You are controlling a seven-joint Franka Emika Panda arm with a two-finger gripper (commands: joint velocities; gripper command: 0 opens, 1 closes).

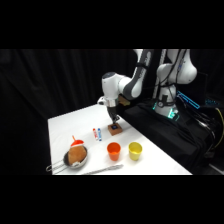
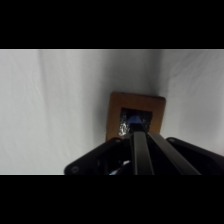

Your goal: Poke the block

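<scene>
Along the table's (image 1: 60,125) near edge, side view: metal tongs (image 1: 102,170) lie flat, and a small pan (image 1: 75,159) holds a brownish lump with an orange-red piece behind it. Just behind, an orange cup (image 1: 113,150) and a yellow cup (image 1: 135,150) stand side by side, apart from each other. Farther back, two thin striped objects, one red-white and one blue-white, lie beside the block (image 1: 115,130), not touching it.

Block sits mid-table, brown sides, dark top. Gripper (image 1: 114,121) comes straight down over it from above; tips look at or just off the top face. Contact cannot be confirmed from here.

Wrist view: block (image 2: 137,120) shows as a brown frame around a dark centre with a blue glint, directly beyond the fingers (image 2: 141,152). They read as one narrow dark bar with no gap visible, so the claw looks clenched and holds nothing.

Step judged: the poke itself, at or near touch. Next move calls for a short, gentle press straight down on the top face, kept centred so the block does not skid toward the striped objects.
</scene>
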